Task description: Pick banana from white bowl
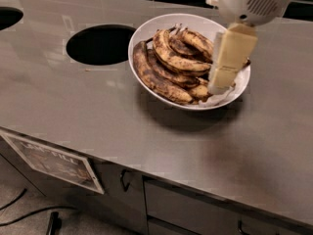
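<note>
the white bowl (pixel 152 27) stands on the steel counter (pixel 73 111), just right of a round hole (pixel 100 44). the banana (pixel 173 58) lies in the bowl on top of darker bananas, curved, with brown speckles. the gripper (pixel 219 84) hangs over the right part of the bowl, just beside the bananas; it is spread wide.
</note>
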You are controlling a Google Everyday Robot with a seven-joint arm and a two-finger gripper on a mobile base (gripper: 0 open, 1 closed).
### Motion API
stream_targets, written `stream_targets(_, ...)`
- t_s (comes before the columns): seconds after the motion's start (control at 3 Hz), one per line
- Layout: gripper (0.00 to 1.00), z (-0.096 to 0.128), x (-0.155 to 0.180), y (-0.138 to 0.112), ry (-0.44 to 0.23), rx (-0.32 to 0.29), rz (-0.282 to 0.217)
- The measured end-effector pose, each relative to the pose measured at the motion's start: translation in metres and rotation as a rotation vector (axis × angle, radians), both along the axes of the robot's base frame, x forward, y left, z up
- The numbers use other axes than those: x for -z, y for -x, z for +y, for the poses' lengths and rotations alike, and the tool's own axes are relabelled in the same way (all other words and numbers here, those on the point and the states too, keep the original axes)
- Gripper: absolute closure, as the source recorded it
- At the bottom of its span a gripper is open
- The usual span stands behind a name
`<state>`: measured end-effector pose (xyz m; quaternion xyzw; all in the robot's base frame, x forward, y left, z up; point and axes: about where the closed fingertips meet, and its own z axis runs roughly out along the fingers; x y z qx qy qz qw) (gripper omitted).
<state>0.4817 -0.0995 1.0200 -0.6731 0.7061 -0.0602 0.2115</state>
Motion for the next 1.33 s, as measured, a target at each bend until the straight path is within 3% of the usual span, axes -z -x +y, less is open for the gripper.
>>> stream_targets(0.33,0.00,0.030,-0.002,-0.007,-0.011,-0.047,-0.025)
stream_targets(1.33,0.00,0.046,-0.004,-0.010,-0.037,-0.036,-0.034)
